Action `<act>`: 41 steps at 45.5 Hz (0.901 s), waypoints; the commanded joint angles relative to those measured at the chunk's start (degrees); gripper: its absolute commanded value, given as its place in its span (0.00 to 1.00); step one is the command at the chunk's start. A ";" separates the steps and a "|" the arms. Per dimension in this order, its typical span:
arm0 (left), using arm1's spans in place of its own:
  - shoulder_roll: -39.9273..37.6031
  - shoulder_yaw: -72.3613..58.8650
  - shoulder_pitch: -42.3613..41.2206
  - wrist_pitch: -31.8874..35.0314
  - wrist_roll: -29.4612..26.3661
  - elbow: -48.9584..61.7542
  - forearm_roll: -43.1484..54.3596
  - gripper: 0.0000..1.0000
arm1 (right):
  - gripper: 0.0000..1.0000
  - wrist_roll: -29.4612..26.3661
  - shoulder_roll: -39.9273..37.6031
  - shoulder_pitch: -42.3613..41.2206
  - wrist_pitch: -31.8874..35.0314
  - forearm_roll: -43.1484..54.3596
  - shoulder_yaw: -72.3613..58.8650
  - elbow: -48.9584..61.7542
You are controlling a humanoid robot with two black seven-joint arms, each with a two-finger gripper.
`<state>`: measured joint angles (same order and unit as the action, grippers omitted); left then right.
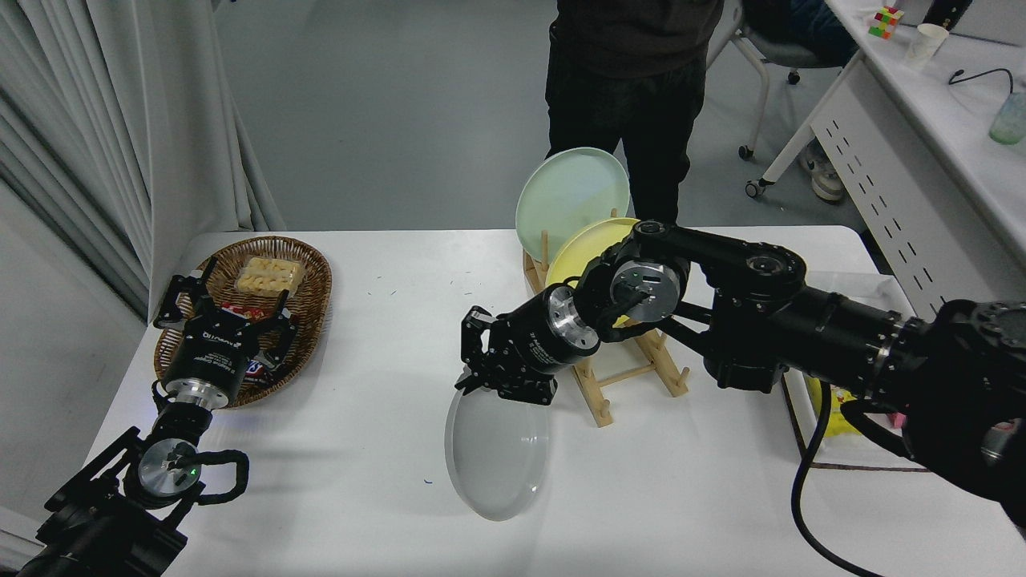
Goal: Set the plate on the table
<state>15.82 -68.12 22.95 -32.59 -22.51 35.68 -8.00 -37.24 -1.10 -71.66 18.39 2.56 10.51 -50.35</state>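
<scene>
Nearest you, the left gripper sits parked at the lower left with its fingers spread wide and nothing between them, resting over the near rim of the wicker basket; it has no part in this job, so you can leave it there

Look next at the plate: it hangs just below the jaws of the right gripper, pinched at its far upper rim, with its near edge down at or just above the table — you cannot tell from here whether it touches. The jaws are closed narrow on that rim, and holding it by one edge is what keeps it tilted, low side toward you. I judge this suits the task: the near edge can meet the white top first and the rest can be laid flat before you release

Beyond the jaws and a little to their right stands the wooden rack, with the yellow plate and behind it the mint-green plate upright in its slots; the grey one hangs clear of it. A person stands at the far side

Both grippers carry white lettering on their bodies, too small to read with confidence; the snack wrappers in the basket are equally unreadable
</scene>
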 commanded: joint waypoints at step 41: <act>0.00 0.00 -0.01 -0.02 0.01 0.00 0.00 0.98 | 0.00 12.98 1.10 0.64 -11.97 -21.62 -7.17 8.51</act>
<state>15.82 -68.11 23.01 -32.62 -22.50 35.68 -8.00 -24.06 -0.01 -71.01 11.80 -5.42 6.49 -41.95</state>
